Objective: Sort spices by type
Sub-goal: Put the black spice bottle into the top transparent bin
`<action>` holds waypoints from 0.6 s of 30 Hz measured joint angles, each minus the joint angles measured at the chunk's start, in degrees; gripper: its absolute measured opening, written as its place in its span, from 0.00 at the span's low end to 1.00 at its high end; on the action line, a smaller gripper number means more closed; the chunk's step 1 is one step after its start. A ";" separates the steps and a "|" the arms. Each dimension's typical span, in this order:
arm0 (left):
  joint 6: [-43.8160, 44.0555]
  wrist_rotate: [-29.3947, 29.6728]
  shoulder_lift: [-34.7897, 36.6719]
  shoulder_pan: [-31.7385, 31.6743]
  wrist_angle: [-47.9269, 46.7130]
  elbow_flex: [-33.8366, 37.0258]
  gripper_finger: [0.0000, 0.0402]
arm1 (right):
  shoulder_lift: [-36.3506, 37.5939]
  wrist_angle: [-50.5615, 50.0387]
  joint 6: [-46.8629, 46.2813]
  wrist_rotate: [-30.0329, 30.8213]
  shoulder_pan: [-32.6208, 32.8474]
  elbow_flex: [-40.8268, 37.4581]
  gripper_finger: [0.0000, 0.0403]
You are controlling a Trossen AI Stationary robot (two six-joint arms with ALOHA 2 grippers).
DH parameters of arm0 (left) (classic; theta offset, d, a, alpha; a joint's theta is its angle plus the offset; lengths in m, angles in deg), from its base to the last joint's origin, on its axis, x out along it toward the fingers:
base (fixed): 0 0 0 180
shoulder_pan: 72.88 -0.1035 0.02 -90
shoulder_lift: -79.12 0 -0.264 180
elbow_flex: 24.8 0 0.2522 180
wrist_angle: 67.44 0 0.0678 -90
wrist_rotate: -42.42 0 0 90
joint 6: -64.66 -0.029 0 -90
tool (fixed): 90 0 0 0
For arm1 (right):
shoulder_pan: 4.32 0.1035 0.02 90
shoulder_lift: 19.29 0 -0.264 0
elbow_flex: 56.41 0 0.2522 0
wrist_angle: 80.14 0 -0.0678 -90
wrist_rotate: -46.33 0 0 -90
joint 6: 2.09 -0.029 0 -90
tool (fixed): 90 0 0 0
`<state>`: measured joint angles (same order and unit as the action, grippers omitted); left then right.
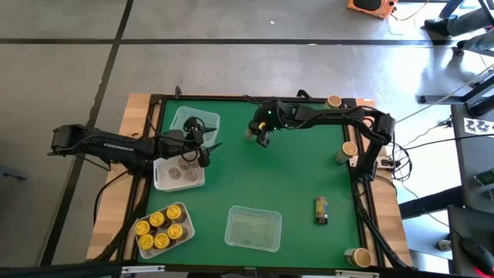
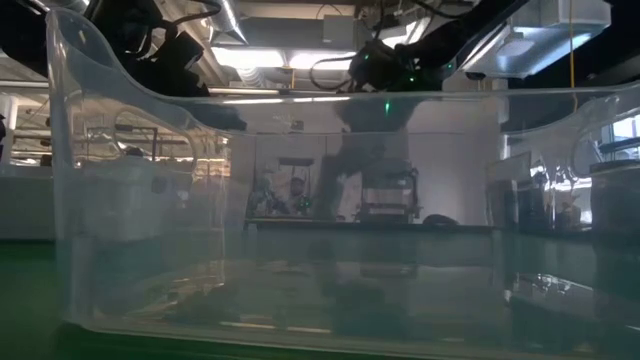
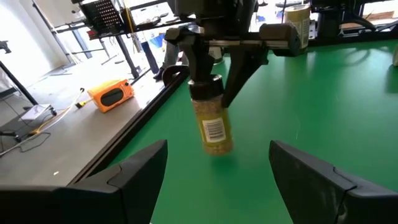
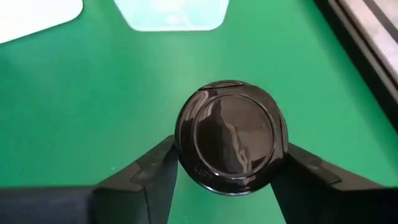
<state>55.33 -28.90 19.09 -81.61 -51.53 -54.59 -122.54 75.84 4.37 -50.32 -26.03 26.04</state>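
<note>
Near the front edge of the surface (image 1: pixel 293 185), yellow-lidded jars (image 1: pixel 158 229) fill one tray (image 1: pixel 182 208), grouped by type. Mid-surface, the left end effector (image 1: pixel 202 144) hangs with fingers apart. Farther back, the right end effector (image 3: pixel 208 78) clamps a dark-lidded jar (image 3: pixel 210 121) by its cap, tilted, long axis slanting, presumably for carrying.

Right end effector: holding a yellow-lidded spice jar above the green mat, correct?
Not quite: the lid is black, not yellow. The right wrist view shows the right end effector gripping a black-lidded cylindrical spice jar above the green mat.
</note>
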 joint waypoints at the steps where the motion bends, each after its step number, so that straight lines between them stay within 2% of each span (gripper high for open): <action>1: -0.01 0.00 0.00 0.00 0.02 0.00 0.70 | -0.18 -0.16 0.02 0.04 0.00 0.00 0.56; 11: 0.46 0.00 0.00 0.00 -0.21 0.00 0.70 | -0.59 -0.12 -1.93 2.58 0.39 0.02 0.77; 15: 1.29 0.00 0.00 0.00 0.16 0.00 0.70 | 1.90 -2.61 -1.98 1.88 0.39 0.00 0.81; 18: 1.87 0.00 0.00 0.00 1.07 0.00 0.70 | 5.64 -8.02 -0.21 1.84 0.35 0.07 0.81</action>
<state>57.20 -28.90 19.09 -81.61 -50.46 -54.59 -116.90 67.82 4.16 -48.49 -25.69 26.11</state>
